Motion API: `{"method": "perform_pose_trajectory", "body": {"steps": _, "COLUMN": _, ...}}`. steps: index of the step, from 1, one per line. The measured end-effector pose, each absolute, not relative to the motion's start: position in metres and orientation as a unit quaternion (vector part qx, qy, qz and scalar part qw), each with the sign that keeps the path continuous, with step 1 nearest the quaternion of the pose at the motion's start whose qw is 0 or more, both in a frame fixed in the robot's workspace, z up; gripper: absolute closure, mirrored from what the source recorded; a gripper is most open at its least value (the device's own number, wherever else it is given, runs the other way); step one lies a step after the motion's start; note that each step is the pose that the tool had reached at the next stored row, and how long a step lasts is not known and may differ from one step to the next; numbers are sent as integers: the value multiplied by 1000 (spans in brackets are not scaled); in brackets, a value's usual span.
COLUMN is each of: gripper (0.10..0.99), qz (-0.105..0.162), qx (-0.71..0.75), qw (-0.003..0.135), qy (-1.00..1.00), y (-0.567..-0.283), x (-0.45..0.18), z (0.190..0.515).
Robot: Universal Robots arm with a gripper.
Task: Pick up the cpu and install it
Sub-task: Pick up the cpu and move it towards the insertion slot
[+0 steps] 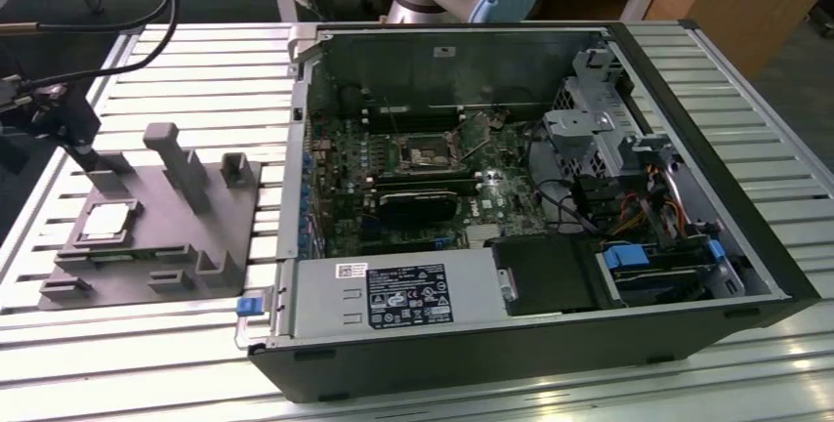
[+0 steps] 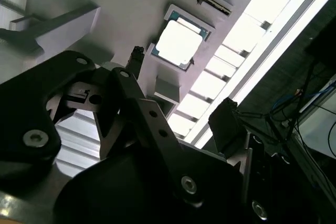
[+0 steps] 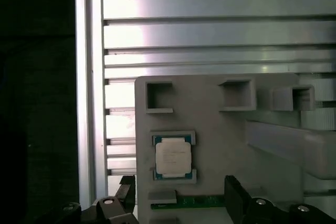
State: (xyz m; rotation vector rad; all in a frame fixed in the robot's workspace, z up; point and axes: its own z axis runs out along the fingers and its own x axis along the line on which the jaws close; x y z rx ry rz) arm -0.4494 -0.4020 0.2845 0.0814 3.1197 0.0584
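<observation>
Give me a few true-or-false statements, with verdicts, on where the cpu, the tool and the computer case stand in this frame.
1. The cpu lies in a recess of the grey tray. True.
2. The tool grips the cpu. False: in both wrist views the tool is open and empty, and the cpu lies on the tray.
3. The computer case lies open, with its motherboard exposed. True.
4. The cpu sits in the motherboard's socket. False: it is on the tray, outside the case.
5. The tray is on the exterior view's right of the case. False: it is on the exterior view's left.
</observation>
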Motion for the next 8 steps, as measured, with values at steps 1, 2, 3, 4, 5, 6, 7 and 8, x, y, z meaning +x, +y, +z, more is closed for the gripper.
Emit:
{"method": "perform_pose_trajectory", "body": {"steps": 1, "gripper": 310, "qz": 18, "qx": 26, "qw": 10, "qy": 999, "y": -402, "x": -449, "z": 283}}
{"method": "perform_pose_trajectory", "body": {"steps": 2, "gripper": 310, "qz": 18, "qx": 26, "qw": 10, "qy": 999, "y": -402, "x": -449, "z": 281}}
{"method": "perform_pose_trajectory", "body": {"steps": 3, "gripper": 310, "qz": 18, "qx": 26, "qw": 10, "qy": 999, "y": -402, "x": -449, "z": 279}}
{"method": "perform_pose_trajectory", "body": {"steps": 4, "gripper": 310, "qz": 18, "qx": 26, "qw": 10, "qy": 999, "y": -402, "x": -449, "z": 277}}
{"method": "perform_pose_trajectory", "body": {"steps": 5, "gripper": 310, "qz": 18, "qx": 26, "qw": 10, "qy": 999, "y": -402, "x": -449, "z": 275}}
{"method": "perform_pose_trajectory", "body": {"steps": 6, "gripper": 310, "qz": 18, "qx": 26, "qw": 10, "qy": 999, "y": -402, "x": -449, "z": 274}}
{"method": "perform_pose_trajectory", "body": {"steps": 7, "gripper": 310, "qz": 18, "qx": 26, "qw": 10, "qy": 999, "y": -402, "x": -449, "z": 272}}
{"method": "perform_pose_trajectory", "body": {"steps": 8, "gripper": 310, "qz": 18, "qx": 26, "qw": 10, "qy": 999, "y": -402, "x": -449, "z": 270}}
